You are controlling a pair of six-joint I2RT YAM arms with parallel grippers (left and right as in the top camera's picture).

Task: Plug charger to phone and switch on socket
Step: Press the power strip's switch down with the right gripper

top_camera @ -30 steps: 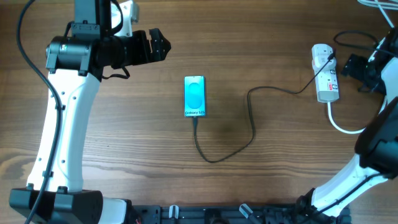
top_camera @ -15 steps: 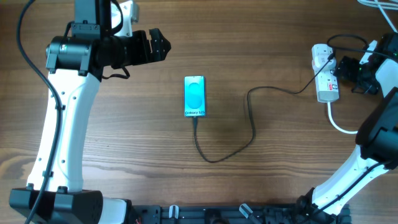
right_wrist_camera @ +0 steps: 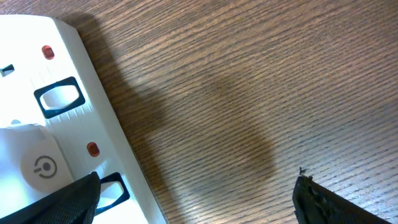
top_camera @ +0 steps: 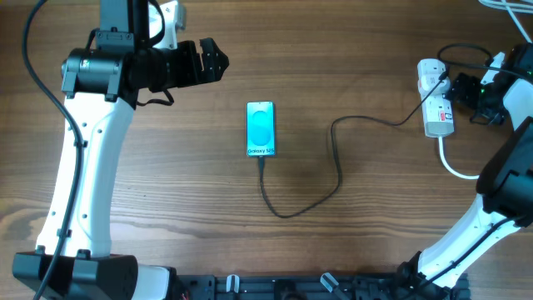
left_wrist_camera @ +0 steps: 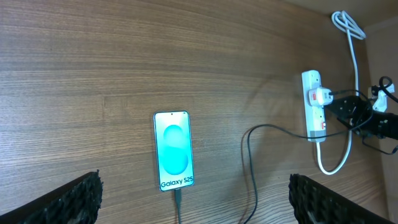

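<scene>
Overhead: phone point(top_camera: 261, 129) laid flat at middle of table point(top_camera: 375, 242), screen lit. Charger point(top_camera: 336, 167) run from phone's lettered short edge, looped, led to socket point(top_camera: 436, 108) at right. Left gripper point(top_camera: 220, 61) spread, empty, up-left of phone. Right gripper point(top_camera: 456, 90) spread, just beside socket.

Left wrist: fingers wide apart, nothing grasped.

Right wrist: socket face seen at left; one fingertip over it, contact cannot be told.

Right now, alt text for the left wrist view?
A phone with a lit teal screen lies flat on the wooden table, the black charger cable running from its near edge toward the white socket at right. The right gripper is at the socket.
</scene>
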